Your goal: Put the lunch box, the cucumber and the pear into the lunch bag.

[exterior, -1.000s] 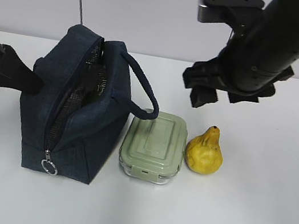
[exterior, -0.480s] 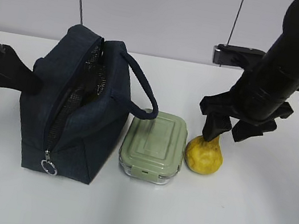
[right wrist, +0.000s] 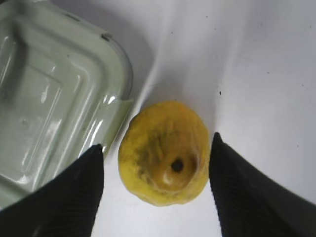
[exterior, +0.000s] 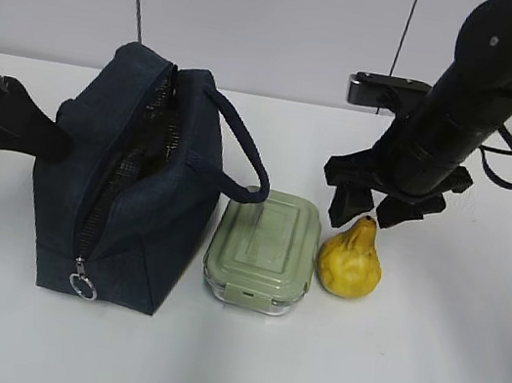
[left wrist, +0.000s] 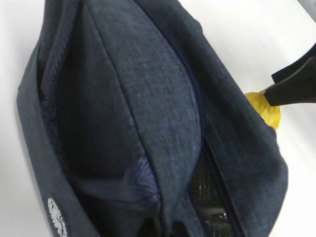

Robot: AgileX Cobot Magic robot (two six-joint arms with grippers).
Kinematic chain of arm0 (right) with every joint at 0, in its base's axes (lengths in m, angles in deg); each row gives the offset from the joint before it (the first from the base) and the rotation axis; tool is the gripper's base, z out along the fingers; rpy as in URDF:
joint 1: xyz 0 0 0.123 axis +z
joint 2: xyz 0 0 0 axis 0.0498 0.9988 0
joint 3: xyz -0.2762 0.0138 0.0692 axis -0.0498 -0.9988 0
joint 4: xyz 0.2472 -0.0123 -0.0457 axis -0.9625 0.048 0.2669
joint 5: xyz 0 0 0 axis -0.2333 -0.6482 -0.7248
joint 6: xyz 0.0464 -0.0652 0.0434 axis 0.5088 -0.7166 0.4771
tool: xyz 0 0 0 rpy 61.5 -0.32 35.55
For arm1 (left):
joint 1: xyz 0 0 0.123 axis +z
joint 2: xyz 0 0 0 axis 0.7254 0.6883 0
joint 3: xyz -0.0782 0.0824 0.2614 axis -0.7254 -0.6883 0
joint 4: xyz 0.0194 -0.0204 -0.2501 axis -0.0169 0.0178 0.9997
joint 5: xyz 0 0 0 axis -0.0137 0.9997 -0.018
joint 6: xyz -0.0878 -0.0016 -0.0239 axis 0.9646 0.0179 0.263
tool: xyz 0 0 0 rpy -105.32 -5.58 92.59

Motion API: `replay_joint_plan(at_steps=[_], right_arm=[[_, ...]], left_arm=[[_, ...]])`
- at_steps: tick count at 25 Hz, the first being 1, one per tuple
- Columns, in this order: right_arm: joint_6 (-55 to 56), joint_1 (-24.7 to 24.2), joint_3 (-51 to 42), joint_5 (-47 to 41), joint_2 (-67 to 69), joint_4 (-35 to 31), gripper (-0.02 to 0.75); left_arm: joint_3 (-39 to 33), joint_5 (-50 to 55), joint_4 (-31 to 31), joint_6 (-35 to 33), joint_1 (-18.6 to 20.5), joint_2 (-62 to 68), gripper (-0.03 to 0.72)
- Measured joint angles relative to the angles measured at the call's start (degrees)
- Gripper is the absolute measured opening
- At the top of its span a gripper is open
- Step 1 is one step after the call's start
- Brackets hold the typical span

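The navy lunch bag (exterior: 127, 189) stands at the left with its zipper open and the mesh lining showing. My left gripper (exterior: 54, 142) is at the bag's left side. In the left wrist view the bag fabric (left wrist: 128, 98) gathers into a pinched fold at the jaws, so it looks shut on the bag. The sage-lidded lunch box (exterior: 264, 246) lies next to the bag. The yellow pear (exterior: 351, 261) stands upright to its right. My right gripper (exterior: 371, 215) is open just above the pear, with one finger on each side of the pear (right wrist: 165, 153). The cucumber is out of view.
The bag's looped handle (exterior: 243, 154) hangs over the lunch box's back corner. The zipper ring pull (exterior: 81, 285) hangs at the bag's front bottom. The lunch box (right wrist: 54, 98) lies close to my right gripper's left finger (right wrist: 74, 192). The white table (exterior: 421, 379) runs to a grey wall behind.
My right gripper came down from high above the table to the pear. It then shifted slightly left, so the stem now shows between the open fingers. The left arm and bag stayed still.
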Motion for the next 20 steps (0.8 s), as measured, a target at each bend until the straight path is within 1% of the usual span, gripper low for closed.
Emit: replay_joint_plan(at_steps=[4, 7, 8, 9, 11, 12, 13, 15, 20], right_arm=[[0.00, 0.00, 0.75, -0.91, 1.59, 0.06, 0.518], [0.35, 0.00, 0.79, -1.95, 1.92, 1.71, 0.512], [0.35, 0.00, 0.79, -2.33, 2.15, 2.36, 0.486], [0.45, 0.00, 0.79, -2.73, 2.14, 2.85, 0.433], [0.56, 0.00, 0.88, -2.97, 2.14, 3.23, 0.269], [0.56, 0.00, 0.88, -2.97, 2.14, 3.34, 0.203], [0.56, 0.00, 0.88, -3.07, 2.14, 3.34, 0.165], [0.56, 0.00, 1.01, -3.36, 2.14, 3.58, 0.147], [0.68, 0.00, 3.68, -5.06, -0.32, 5.01, 0.140]], left_arm=[[0.00, 0.00, -0.11, 0.00, 0.00, 0.00, 0.002], [0.00, -0.05, -0.11, 0.00, 0.00, 0.00, 0.002], [0.00, -0.05, -0.11, 0.00, 0.00, 0.00, 0.002], [0.00, -0.05, -0.11, 0.00, 0.00, 0.00, 0.002], [0.00, -0.05, -0.11, 0.00, 0.00, 0.00, 0.002], [0.00, -0.05, -0.11, 0.00, 0.00, 0.00, 0.002], [0.00, -0.05, -0.11, 0.00, 0.00, 0.00, 0.002], [0.00, -0.05, -0.12, 0.00, 0.00, 0.00, 0.002], [0.00, -0.05, -0.12, 0.00, 0.00, 0.00, 0.002]])
